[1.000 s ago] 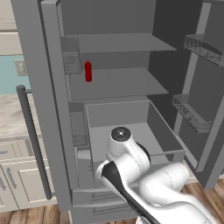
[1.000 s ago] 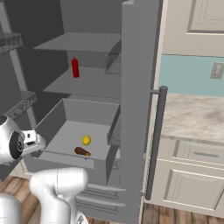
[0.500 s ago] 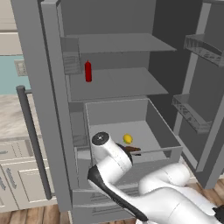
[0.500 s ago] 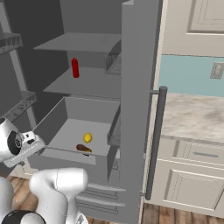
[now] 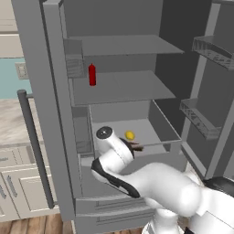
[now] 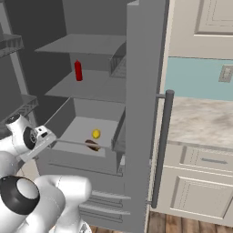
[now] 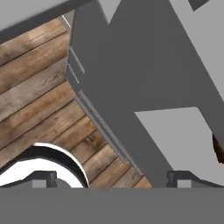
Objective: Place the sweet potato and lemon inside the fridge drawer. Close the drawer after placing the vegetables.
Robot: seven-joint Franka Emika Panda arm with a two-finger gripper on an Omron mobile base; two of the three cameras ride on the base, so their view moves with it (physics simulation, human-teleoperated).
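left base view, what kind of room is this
A kitchen, rendered rather than real: an open fridge with its fridge drawer pulled out, holding a lemon, and cream cabinets under a stone counter beside it.

Lemon and sweet potato side by side inside the pulled-out fridge drawer.

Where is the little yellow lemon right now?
The lemon lies on the floor of the open fridge drawer, just behind the sweet potato.
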